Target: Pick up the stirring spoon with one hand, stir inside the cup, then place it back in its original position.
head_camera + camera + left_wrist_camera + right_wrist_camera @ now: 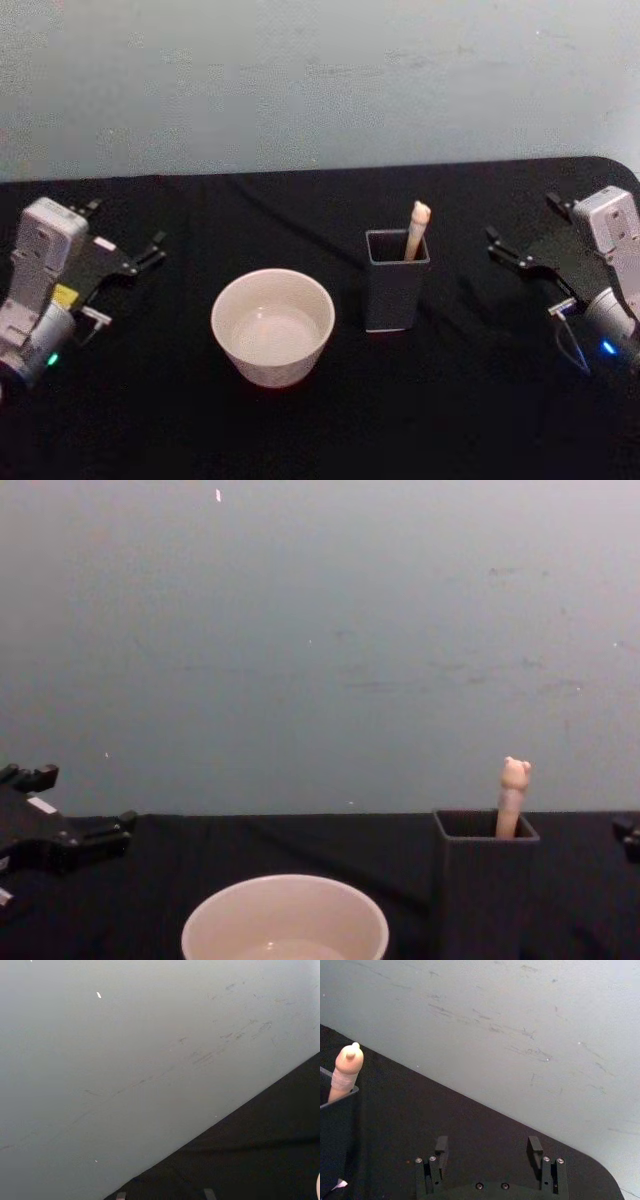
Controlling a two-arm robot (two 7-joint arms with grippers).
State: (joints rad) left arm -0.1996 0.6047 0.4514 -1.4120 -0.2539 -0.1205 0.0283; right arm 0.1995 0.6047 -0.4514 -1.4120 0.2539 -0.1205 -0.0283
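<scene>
We find the stirring spoon [417,228] standing in the dark holder box [392,295], just right of the cup [272,325]; the right gripper [487,1144] rests well apart, fingers spread wide, holding nothing; the left gripper [124,226] sits parked at far left, likewise spread.

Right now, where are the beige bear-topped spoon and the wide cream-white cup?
Beige bear-topped spoon [516,771]: chest view, bear head.
Wide cream-white cup [272,375]: head view, outer wall.
</scene>
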